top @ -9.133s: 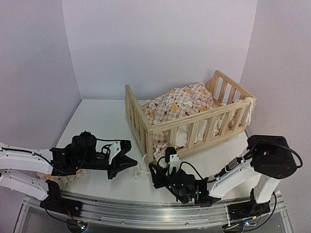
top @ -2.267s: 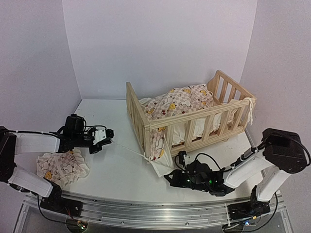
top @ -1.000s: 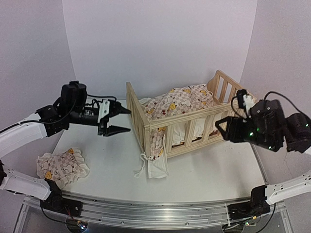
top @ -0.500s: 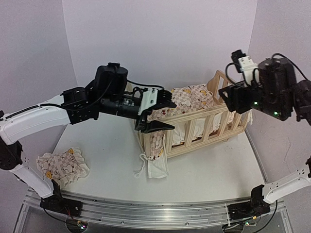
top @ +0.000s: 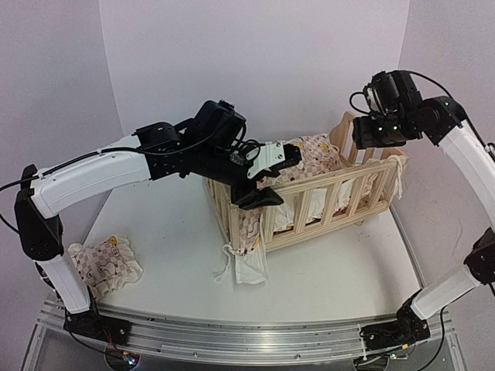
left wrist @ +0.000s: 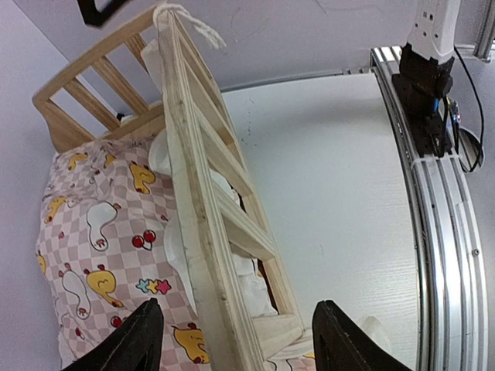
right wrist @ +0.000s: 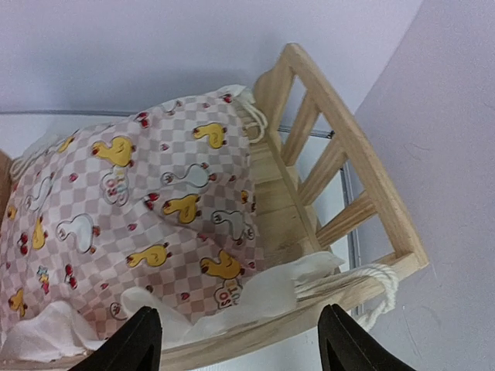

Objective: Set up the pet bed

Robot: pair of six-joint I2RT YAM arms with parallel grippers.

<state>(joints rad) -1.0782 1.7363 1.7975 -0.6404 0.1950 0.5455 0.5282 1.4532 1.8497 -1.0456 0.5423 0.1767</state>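
Hovering over the pine frame [top: 325, 184] at the bench's [top: 155, 224] far right, your left hand [top: 285, 176] and right hand [right wrist: 240, 344] both have fingers spread and empty, while the checked duck cushion [top: 309, 151] lies bunched inside, one end spilling out under the near rail.

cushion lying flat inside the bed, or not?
Not flat. The cushion humps up above the frame, and one end spills out at the near-left corner down onto the table.

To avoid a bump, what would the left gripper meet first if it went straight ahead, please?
Probably the wooden front rail, right ahead of the open left gripper; depth is unclear.
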